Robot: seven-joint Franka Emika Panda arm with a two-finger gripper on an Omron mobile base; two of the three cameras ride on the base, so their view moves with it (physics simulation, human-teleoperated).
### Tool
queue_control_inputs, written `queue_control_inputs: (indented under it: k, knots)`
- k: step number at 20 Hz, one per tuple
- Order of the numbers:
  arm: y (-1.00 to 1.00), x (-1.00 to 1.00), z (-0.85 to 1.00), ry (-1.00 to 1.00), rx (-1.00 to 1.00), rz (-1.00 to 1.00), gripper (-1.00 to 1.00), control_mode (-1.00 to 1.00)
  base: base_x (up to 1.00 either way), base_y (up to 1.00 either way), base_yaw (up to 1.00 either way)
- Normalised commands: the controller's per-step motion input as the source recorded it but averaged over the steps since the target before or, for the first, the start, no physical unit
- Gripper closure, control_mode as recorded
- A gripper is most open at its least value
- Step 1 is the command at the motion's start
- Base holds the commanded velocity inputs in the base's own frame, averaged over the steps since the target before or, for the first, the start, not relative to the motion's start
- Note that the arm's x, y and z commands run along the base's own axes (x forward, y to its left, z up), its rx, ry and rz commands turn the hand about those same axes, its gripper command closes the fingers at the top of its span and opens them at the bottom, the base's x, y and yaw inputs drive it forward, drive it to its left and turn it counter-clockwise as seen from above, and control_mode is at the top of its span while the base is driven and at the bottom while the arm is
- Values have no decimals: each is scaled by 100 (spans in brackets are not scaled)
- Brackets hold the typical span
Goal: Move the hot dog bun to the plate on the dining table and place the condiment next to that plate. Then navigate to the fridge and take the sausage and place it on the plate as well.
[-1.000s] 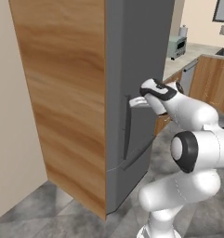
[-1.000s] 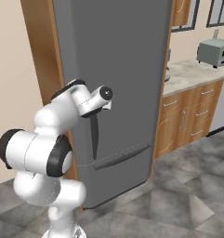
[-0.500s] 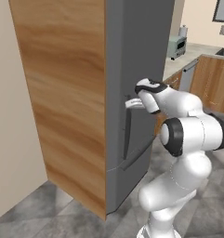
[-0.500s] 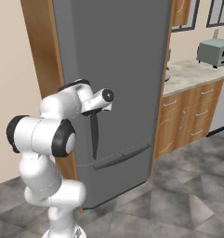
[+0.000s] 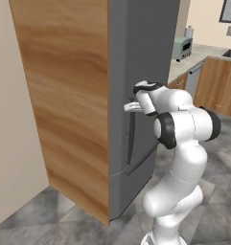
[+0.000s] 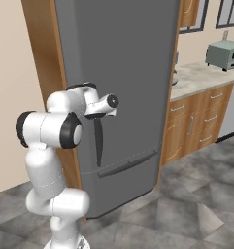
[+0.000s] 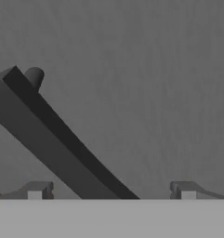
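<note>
The fridge (image 5: 136, 48) (image 6: 123, 58) stands shut, a tall grey door between wood-grain side panels. Its dark vertical handle (image 5: 131, 139) (image 6: 98, 143) runs down near the door's left edge. My gripper (image 5: 130, 105) (image 6: 97, 116) is at the top end of that handle, open. In the hand view the handle (image 7: 53, 139) crosses diagonally between my gripper's (image 7: 111, 189) two spread fingertips, close up against the grey door. The hot dog bun, plate, dining table, condiment and sausage are out of view.
A stone counter with a toaster oven (image 6: 224, 53) (image 5: 182, 48) runs to the right of the fridge, above wooden cabinets (image 6: 193, 126). A beige wall (image 5: 11, 119) closes the left side. The grey tiled floor (image 6: 186, 209) lies open in front.
The arm has folded in closer to the fridge, its elbow swinging up behind the hand. The hand stays at the handle's top, jaws still wide.
</note>
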Motion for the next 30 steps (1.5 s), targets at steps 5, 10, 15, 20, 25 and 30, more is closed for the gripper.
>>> queue_control_inputs:
  k: [5, 10, 15, 20, 25, 30]
  knots:
    - [-5, 47, -14, 0, 0, 0, -100, -100, 0, 0, 0]
    - [-22, 45, -6, 0, 0, 0, -100, -100, 0, 0, 0]
    - [-11, 43, -9, 0, 1, -1, -100, -100, 0, 0, 0]
    - [35, 75, -19, 0, 2, 0, -100, -100, 0, 0, 0]
    - [37, 43, -24, 3, 0, 1, 100, -100, 0, 0, 0]
    - [2, -39, -8, 3, 4, 16, 100, -100, 0, 0, 0]
